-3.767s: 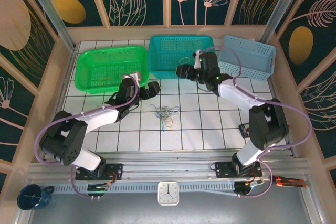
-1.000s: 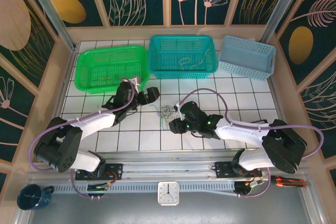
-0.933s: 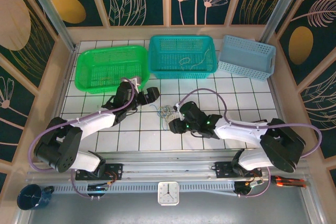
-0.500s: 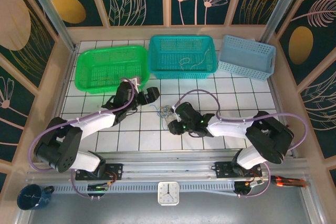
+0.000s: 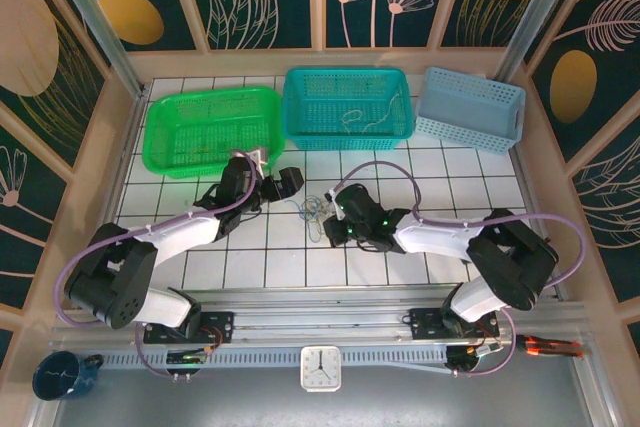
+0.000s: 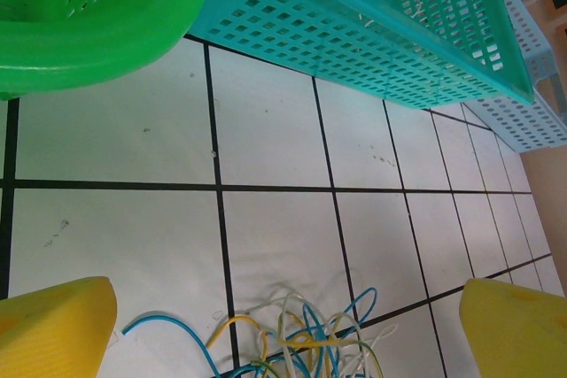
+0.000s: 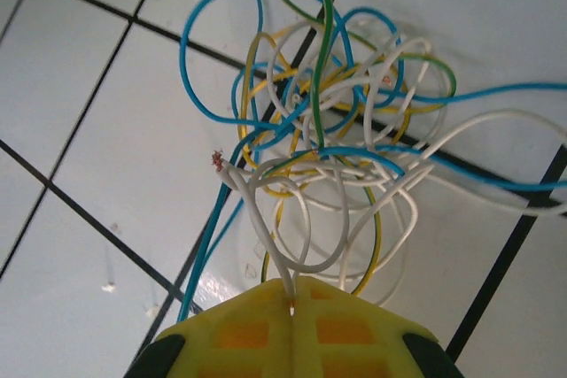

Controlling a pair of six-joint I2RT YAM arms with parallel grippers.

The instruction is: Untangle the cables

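So the cables (image 5: 312, 211) are sitting in a knotted little clump on the white tiled bench (image 5: 400, 172), roughly mid-bench, between my two grippers. On the right wrist cam the clump (image 7: 328, 157) is a mess of blue, white, yellow and green loops all crossing over each other, right on top of a black grout line.

My right gripper (image 5: 335, 225) is down low just beside the clump. Its yellow fingers are clenched together with one white wire (image 7: 266, 236) pinched in the seam between them (image 7: 292, 294). That wire runs up from the fingers into the tangle, and its bare end sticks out on the left side.

My left gripper (image 5: 288, 183) is on the other side of the clump, close to it. It's spread wide, grasping nothing: on the left wrist cam the two yellow fingers sit in the bottom corners (image 6: 288, 312), with the top edge of the tangle (image 6: 301, 343) between them.

Along the back of the bench sit a green basket (image 5: 210, 127), a teal basket (image 5: 345, 107) and a light blue basket (image 5: 470, 107). The teal one has a few thin pale wires (image 5: 352, 115) in it.
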